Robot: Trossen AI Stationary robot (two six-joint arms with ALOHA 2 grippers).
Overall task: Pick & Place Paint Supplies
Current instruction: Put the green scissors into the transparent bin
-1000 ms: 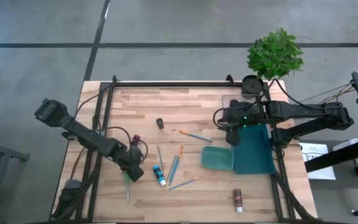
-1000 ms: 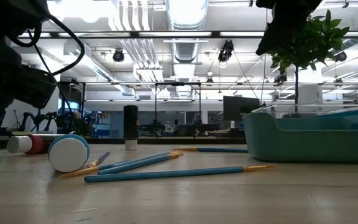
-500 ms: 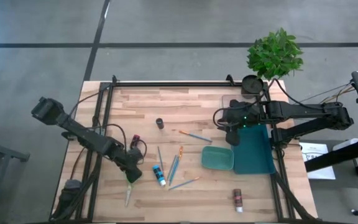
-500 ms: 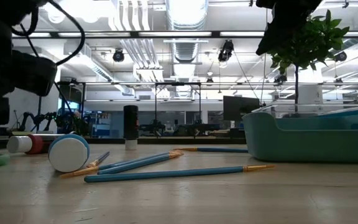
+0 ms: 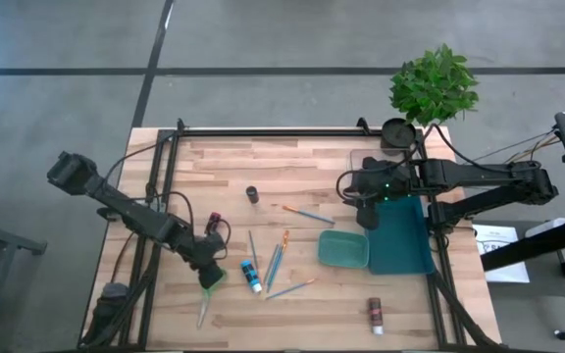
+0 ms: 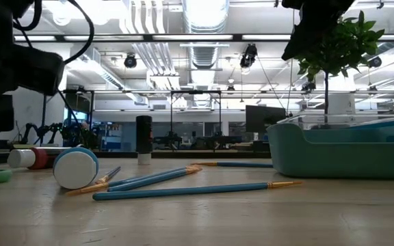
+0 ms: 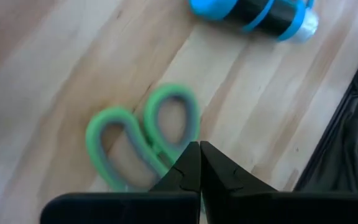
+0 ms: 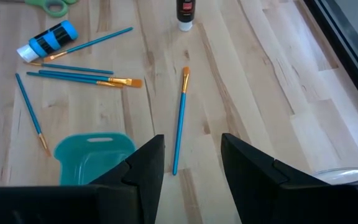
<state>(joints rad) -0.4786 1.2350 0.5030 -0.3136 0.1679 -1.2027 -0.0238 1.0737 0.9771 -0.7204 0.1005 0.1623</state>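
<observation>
Green scissors [image 7: 145,143] under shut left claw [image 7: 199,163]; blue tube [image 7: 253,14] near.

Two dark, matte black jointed arms, one at the frame's left, one at the right. Loose black cables loop along the left arm [image 5: 130,211]. The right arm [image 5: 459,176] shows a small green light near its wrist. Both end in tapered black fingers.
</observation>
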